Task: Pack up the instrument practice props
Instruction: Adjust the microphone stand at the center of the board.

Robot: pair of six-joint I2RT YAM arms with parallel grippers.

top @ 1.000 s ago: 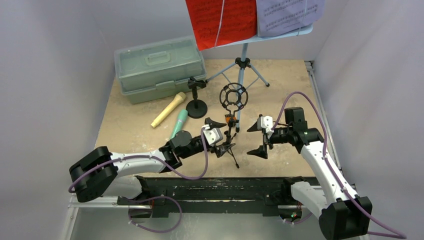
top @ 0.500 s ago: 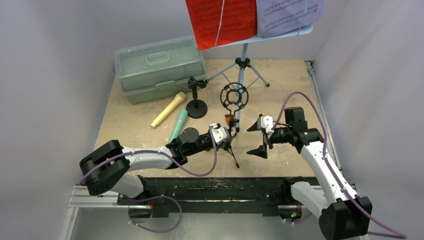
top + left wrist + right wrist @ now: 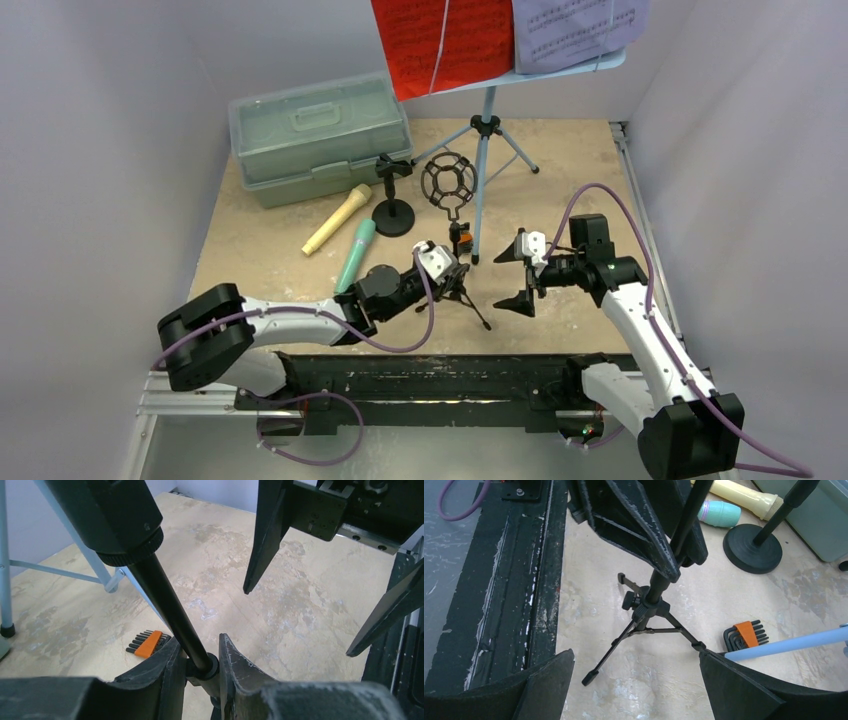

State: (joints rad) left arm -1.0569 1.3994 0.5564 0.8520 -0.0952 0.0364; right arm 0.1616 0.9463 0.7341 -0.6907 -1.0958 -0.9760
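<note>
Down near the worktop's (image 3: 260, 270) front edge, the left claw (image 3: 200, 655) is pinching the black tripod mic holder (image 3: 646, 605) low on its pole, just above the leg hub. The holder leans toward the far left, ring top high. The right claw (image 3: 512, 280) hangs just beside it on the right, spread wide, gripping nothing. That low pinch looks top-heavy to me: the free claw could steady the upper pole or fold the legs, and the lift should be slow to avoid swinging into the blue music rack (image 3: 484, 130). Whether all three feet touch down, I can't tell. A set of orange hex keys (image 3: 744, 632) lies just past the legs. Further back, the teal microphone (image 3: 356, 253) and tan microphone (image 3: 338, 220) lie side by side, the round-base holder (image 3: 393, 215) upright to their right. At the far left corner sits the pale green case (image 3: 320, 135), lid shut, contents unclear. It likely needs opening first. The rack at the far edge carries a red sheet (image 3: 440, 40) and a purple sheet (image 3: 575, 30).
</note>
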